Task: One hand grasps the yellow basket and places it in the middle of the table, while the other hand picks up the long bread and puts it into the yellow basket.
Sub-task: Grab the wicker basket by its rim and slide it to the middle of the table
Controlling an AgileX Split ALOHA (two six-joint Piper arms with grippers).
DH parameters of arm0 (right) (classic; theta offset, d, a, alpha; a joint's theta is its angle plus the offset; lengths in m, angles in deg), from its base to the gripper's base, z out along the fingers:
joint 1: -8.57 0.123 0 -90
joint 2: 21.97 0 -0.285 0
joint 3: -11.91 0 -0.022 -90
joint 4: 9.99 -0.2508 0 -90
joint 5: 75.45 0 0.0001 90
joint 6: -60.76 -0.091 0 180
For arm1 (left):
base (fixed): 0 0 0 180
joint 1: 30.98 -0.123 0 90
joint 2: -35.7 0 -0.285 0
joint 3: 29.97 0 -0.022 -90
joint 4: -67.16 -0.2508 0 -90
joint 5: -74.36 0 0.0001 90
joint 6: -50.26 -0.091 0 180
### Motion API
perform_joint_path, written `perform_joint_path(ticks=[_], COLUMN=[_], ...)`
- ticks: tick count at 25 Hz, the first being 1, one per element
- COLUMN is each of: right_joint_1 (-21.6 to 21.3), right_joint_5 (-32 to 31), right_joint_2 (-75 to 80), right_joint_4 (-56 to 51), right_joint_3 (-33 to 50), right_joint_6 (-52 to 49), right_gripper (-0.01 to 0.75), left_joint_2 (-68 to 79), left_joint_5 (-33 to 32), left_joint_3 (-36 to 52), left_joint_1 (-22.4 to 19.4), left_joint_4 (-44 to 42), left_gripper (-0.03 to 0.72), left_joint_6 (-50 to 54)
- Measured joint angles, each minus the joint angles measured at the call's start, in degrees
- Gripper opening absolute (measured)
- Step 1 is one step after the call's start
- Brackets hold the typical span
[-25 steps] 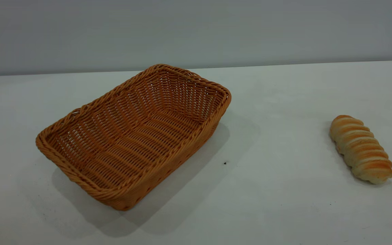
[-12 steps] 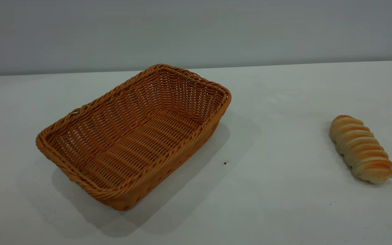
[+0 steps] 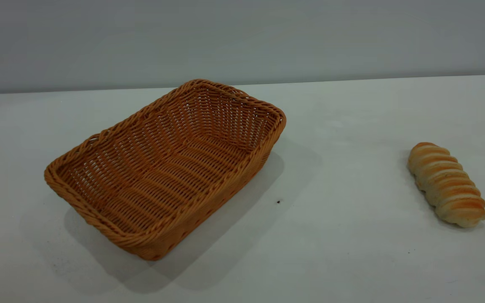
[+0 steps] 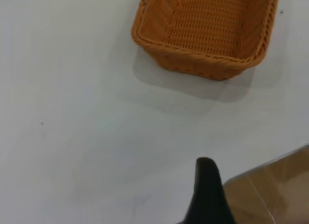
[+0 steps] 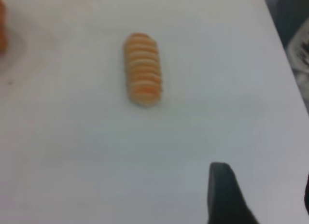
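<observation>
- Desk [image 3: 352, 261]: white, plain, a few tiny dark specks; carries both items below.
- Yellow basket [image 3: 164, 168]: rectangular woven wicker with a braided rim, lying at an angle in the left-centre of the exterior frame, empty inside. In the left wrist view it sits at the upper right of the frame [image 4: 207, 33], well apart from the gripper.
- Long bread [image 3: 446, 184]: ridged golden loaf, lying flat at the right of the exterior frame, well apart from the basket; touched by nothing.
- Left gripper [image 4: 208, 195]: one black finger shows at the lower edge of its wrist view, above bare desk; jaws open, holding nothing visible.
- Right gripper [image 5: 226, 195]: one black finger shows at the lower right of its wrist view, clear of the bread [image 5: 143, 68]; jaws part open.
</observation>
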State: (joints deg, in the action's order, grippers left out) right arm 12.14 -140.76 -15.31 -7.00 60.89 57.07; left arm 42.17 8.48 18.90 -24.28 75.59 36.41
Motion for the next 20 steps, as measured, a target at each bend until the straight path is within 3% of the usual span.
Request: perform_joint_path(ticks=[7,13,20], right_joint_1=[2.23,2.23,2.23], right_joint_5=[1.15,2.09,3.85], right_joint_2=[0.00,1.44,20.93], right_joint_4=[-1.93,1.17,7.39], right_joint_3=[0.00,-0.07,-4.16], right_joint_6=[0.00,-0.28,-4.31], right_gripper=[0.430,0.430,0.430], left_joint_2=[0.00,1.50,16.38], left_joint_5=[0.20,1.97,12.13], left_joint_3=[0.00,-0.17,-0.53], left_joint_1=[1.93,2.76,2.73], left_joint_4=[-1.90,-8.43,-13.41], left_gripper=[0.585,0.560,0.512], left_joint_6=[3.16,14.62,23.97])
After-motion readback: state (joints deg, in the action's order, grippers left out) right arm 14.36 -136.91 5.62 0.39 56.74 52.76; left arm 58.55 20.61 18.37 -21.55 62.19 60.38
